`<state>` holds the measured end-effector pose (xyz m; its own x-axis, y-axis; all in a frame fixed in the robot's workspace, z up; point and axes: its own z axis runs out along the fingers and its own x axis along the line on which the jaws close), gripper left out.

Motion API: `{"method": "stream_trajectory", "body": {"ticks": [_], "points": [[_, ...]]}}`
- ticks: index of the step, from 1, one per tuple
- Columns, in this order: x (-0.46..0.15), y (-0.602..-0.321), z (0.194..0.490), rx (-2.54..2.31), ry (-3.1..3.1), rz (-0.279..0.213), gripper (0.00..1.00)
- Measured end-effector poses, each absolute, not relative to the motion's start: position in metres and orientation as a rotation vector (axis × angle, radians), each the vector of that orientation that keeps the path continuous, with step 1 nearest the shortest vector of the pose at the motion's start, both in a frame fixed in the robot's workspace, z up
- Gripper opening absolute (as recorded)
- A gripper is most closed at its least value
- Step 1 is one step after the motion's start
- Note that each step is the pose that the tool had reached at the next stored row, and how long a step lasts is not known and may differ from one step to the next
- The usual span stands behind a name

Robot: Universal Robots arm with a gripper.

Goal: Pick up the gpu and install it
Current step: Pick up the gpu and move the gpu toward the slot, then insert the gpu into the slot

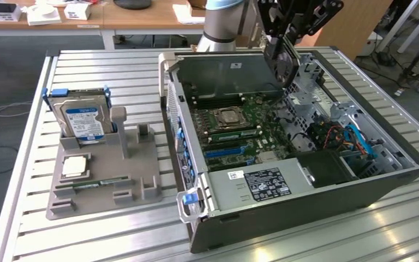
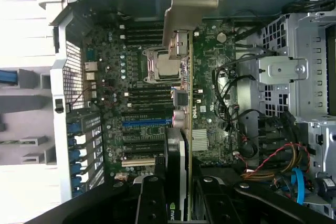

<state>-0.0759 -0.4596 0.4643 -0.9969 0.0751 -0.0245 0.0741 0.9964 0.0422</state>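
The end effector is clamped on the gpu, which hangs from it over the open computer case, its long axis roughly level above the motherboard, silvery bracket at the end away from the fingers, and the blue expansion slot lies towards the exterior view's left.

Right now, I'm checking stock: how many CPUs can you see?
2. One CPU lies on the grey stand; the other CPU sits on the motherboard. More may be hidden.

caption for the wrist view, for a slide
End effector holding the gpu edge-on over the motherboard of the open computer case
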Motion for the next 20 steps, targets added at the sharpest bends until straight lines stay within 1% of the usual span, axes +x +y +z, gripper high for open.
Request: {"method": "stream_trajectory", "body": {"ticks": [20], "points": [[-0.0752, -0.4596, 0.4643, 0.089, 3.114, 0.065, 0.28]]}}
